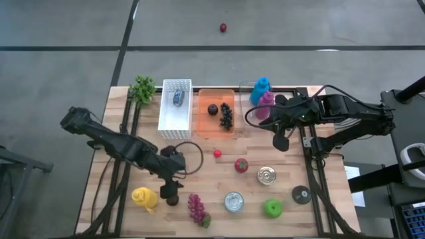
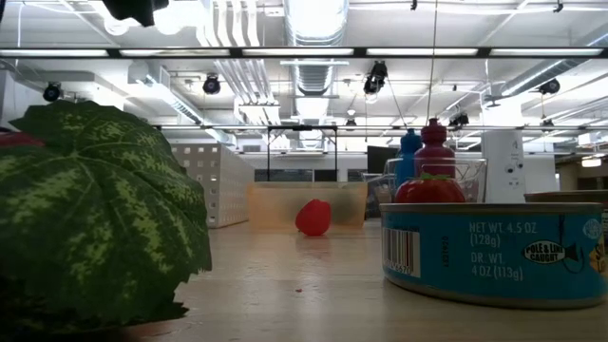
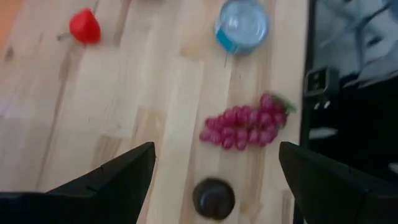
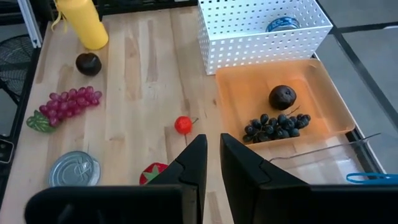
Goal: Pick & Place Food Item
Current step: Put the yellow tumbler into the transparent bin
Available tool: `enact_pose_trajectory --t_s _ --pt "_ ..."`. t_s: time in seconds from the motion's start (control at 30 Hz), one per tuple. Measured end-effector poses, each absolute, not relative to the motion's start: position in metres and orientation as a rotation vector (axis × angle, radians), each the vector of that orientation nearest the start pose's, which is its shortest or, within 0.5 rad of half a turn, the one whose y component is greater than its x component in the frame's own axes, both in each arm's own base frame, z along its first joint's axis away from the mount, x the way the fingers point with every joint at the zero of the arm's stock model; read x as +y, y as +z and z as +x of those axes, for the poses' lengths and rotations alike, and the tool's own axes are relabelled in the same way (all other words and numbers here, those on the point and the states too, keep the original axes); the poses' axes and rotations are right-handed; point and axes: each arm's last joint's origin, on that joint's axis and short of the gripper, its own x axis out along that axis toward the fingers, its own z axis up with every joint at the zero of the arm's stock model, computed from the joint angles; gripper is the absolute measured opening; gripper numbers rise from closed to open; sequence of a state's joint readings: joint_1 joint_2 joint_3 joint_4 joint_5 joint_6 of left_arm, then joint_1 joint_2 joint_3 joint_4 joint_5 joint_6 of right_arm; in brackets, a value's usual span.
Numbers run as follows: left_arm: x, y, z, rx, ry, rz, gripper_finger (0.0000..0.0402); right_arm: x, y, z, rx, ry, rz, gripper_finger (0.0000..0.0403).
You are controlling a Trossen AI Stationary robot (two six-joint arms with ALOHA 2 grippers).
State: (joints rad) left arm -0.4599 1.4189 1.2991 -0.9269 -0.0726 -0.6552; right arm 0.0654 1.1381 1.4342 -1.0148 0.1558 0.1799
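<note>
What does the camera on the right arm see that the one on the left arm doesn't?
Only the right wrist view shows the orange tray holding a dark fruit and dark grapes, the white basket and the yellow bottle. Only the left wrist view shows the open left gripper. Both show the red grapes, the dark plum, the small red fruit and a tin can.
</note>
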Motion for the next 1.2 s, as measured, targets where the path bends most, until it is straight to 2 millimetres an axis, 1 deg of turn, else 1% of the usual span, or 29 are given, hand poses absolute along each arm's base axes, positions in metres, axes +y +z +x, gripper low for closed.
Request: enact_pose_trajectory --t_s 0.1,0.2,0.27,0.33,0.5,0.63,0.83,0.93,1.0,1.2 --pt "-0.128 0.311 0.256 1.162 0.004 -0.281 0.0348 0.008 0.409 0.199 0.703 -0.151 0.093 0.0038" --pt "-0.132 0.315 0.257 1.238 -0.002 -0.263 0.0348 0.009 0.409 0.199 0.703 -0.151 0.094 0.0038" --pt "-0.134 0.319 0.255 1.290 -0.007 -0.280 0.0346 0.009 0.409 0.199 0.703 -0.152 0.096 0.0038" --pt "-0.135 0.323 0.252 1.333 0.002 -0.338 0.0346 0.009 0.409 0.199 0.703 -0.152 0.096 0.0038" --pt "-0.133 0.336 0.239 1.378 0.092 -0.548 0.0350 0.008 0.409 0.199 0.701 -0.159 0.114 0.0038" --pt "-0.137 0.341 0.227 1.400 0.182 -0.664 0.0351 0.008 0.409 0.199 0.700 -0.160 0.118 0.0038" --pt "-0.148 0.343 0.205 1.573 0.331 -0.839 0.0353 0.008 0.409 0.199 0.697 -0.163 0.121 0.0038" --pt "-0.152 0.342 0.194 1.642 0.437 -0.885 0.0352 0.008 0.410 0.200 0.685 -0.163 0.122 0.0038" --pt "-0.155 0.342 0.189 1.654 0.487 -0.900 0.0350 0.009 0.411 0.201 0.669 -0.161 0.124 0.0038" --pt "-0.163 0.342 0.182 1.658 0.513 -0.909 0.0347 0.009 0.415 0.204 0.618 -0.157 0.131 0.0038"
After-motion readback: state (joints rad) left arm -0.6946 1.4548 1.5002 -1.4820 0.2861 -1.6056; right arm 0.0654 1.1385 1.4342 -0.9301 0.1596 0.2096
